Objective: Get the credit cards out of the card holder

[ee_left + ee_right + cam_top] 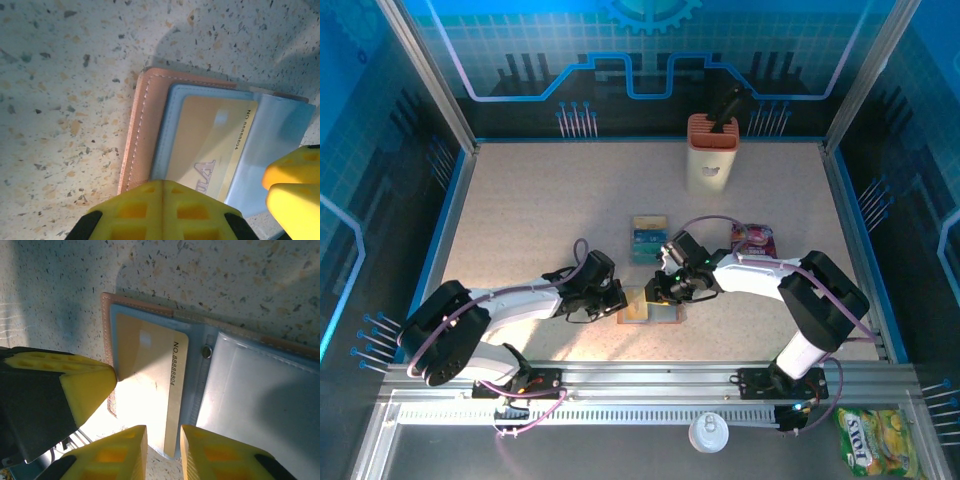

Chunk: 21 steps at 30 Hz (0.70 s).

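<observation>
Left gripper (162,189), fingers together, hides one edge of the card holder (137,130). Right gripper (164,435), fingers a bit apart, sits around the tan card (145,375) inside.

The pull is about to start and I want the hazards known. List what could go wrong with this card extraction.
1. The right gripper stands open around only the end of the orange-tan card; so shallow a pinch might slip.
2. The shut left gripper seems to press the card holder only at its edge, so it may drag along.
</observation>
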Motion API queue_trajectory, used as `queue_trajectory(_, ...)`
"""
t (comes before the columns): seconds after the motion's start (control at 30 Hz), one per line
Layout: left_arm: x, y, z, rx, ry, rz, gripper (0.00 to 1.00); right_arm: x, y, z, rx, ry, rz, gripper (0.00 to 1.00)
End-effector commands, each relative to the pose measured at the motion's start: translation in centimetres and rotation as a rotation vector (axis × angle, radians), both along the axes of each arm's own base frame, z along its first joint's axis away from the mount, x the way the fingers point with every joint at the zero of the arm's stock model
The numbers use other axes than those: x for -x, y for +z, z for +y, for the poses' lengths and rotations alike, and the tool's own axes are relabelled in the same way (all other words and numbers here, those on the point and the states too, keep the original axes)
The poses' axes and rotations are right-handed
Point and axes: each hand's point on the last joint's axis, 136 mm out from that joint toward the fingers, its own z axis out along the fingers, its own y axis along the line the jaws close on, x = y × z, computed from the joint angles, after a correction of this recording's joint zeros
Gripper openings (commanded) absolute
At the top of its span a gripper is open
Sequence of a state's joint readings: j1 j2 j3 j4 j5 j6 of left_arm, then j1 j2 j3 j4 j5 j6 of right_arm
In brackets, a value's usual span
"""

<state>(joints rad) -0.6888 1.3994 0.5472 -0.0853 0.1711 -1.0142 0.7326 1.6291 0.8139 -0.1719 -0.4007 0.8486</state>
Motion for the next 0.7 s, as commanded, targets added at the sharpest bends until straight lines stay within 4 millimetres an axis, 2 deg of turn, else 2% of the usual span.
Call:
queue_trajectory(0.0,0.1,0.0,0.6,-0.024,0.001,-0.007,0.01,-0.1,0.8,0.9,-0.019,0.022,-0.005,0.26)
queue_trajectory(0.67,1.0,-1.7,1.3,-0.059,0.001,0.049,0.01,0.3,0.3,2.2,-0.072,0.037,0.027,0.28)
